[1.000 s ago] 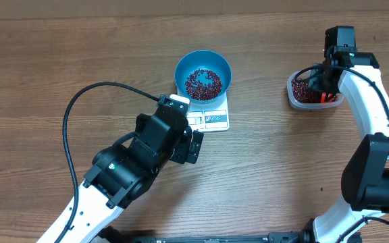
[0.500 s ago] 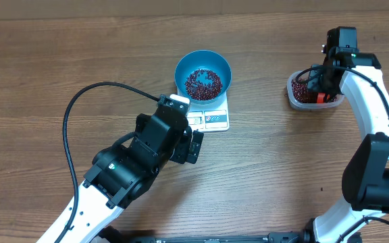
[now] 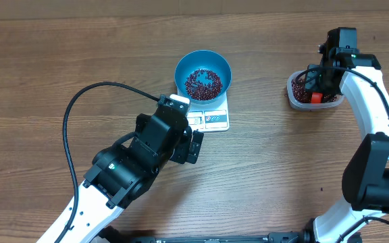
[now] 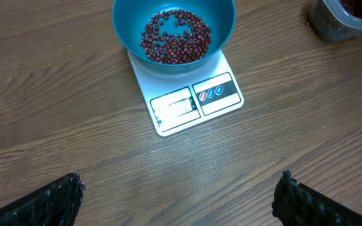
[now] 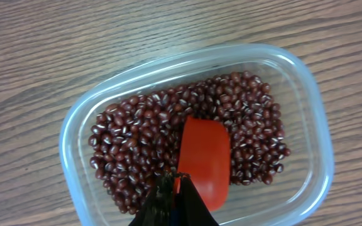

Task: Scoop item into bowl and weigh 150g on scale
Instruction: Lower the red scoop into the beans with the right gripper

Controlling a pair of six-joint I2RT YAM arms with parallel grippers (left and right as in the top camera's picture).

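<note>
Beans (image 3: 203, 82) — a shallow dark-red layer sat in the blue bowl (image 3: 181, 64); more filled the clear tub (image 5: 77, 144) at far right. The bowl stood on the far end of the white scale (image 3: 213, 119), mid-table (image 3: 46, 67). The scale's long axis ran far to near, slightly skewed, with its display end pointing near, toward the left gripper (image 4: 178, 194). That gripper hovered just near of the scale, jaws spread wide, holding nothing. Right gripper (image 5: 173, 188) — pinched tight on the handle end of a red scoop (image 5: 204, 157), which lay on the tub's beans, its long axis running straight away from the fingers.
</note>
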